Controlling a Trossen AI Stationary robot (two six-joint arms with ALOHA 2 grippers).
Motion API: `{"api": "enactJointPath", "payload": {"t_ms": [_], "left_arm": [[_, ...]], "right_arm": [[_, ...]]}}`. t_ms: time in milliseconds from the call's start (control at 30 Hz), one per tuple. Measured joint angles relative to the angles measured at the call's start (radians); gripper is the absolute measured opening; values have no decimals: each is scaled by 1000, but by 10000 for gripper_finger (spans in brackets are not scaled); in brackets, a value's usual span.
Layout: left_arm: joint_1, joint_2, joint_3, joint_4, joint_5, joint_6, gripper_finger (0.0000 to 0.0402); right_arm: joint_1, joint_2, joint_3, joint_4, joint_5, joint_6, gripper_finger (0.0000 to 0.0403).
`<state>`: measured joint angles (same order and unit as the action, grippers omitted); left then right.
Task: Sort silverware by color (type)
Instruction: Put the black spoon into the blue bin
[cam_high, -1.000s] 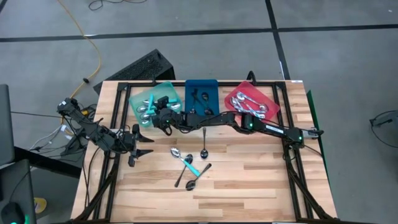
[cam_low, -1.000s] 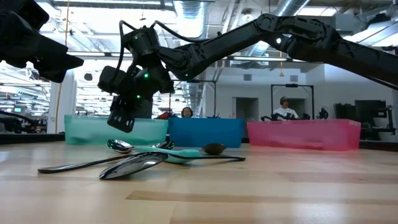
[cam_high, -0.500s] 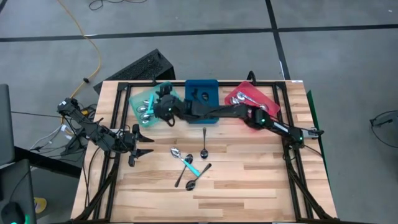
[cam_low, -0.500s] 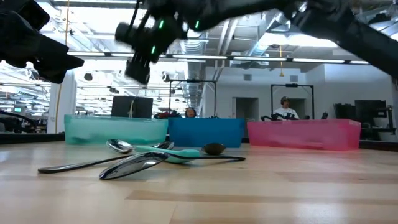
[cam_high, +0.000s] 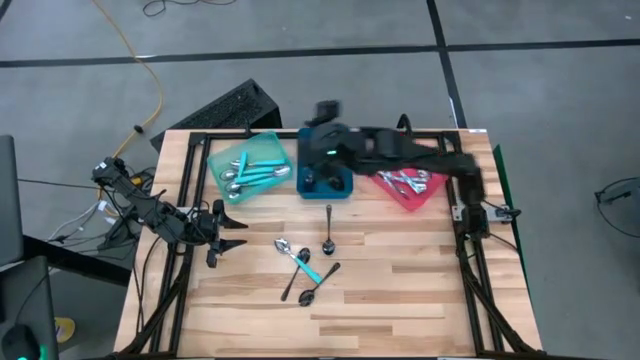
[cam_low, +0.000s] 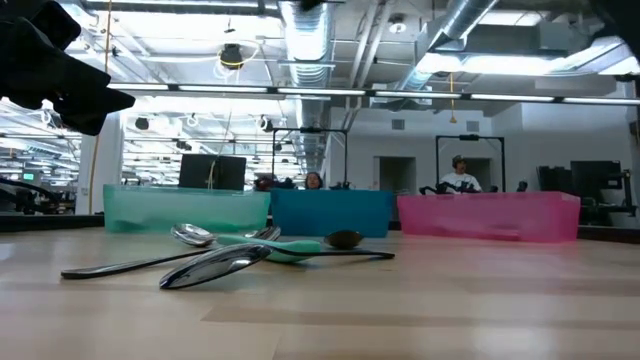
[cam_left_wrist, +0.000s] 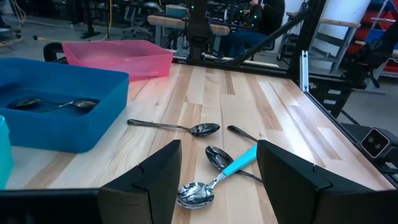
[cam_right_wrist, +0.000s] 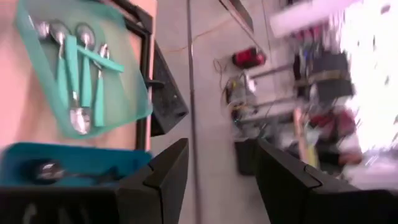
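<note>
Right gripper open, empty — above the blue tray's far edge. Left gripper open, empty, near the table's left edge. Teal tray holds teal-handled spoons; loose spoons mid-table.

Trays: three stood on the worktop, one teal tray, one blue tray and one red tray.
Teal-handled spoons in the teal tray: five.
Black spoons in the blue tray: two showed.
Silver spoons in the red tray: several, too tangled to count.
Spoons loose on the worktop: four — one teal-handled, three black.
Arms: two.
</note>
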<state>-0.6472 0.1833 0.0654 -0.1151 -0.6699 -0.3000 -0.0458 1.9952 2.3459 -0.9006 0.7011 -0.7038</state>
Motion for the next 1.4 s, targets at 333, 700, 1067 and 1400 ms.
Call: {"api": "enactJointPath", "payload": {"t_ms": [333,700,1067,1400], "left_arm": [[0,0,0,0,-24,2,194],[0,2,0,0,-23,-19,194],[0,19,0,0,-23,-19,194],[0,35,0,0,-25,-36,194]], "right_arm": [[10,-261,0,-579,-149,842,200],[167,-292,-166,-655,-328,1161,200],[384,-213,-542,-198,-290,1225,200],[367,43,-614,61,-297,1398,200]]}}
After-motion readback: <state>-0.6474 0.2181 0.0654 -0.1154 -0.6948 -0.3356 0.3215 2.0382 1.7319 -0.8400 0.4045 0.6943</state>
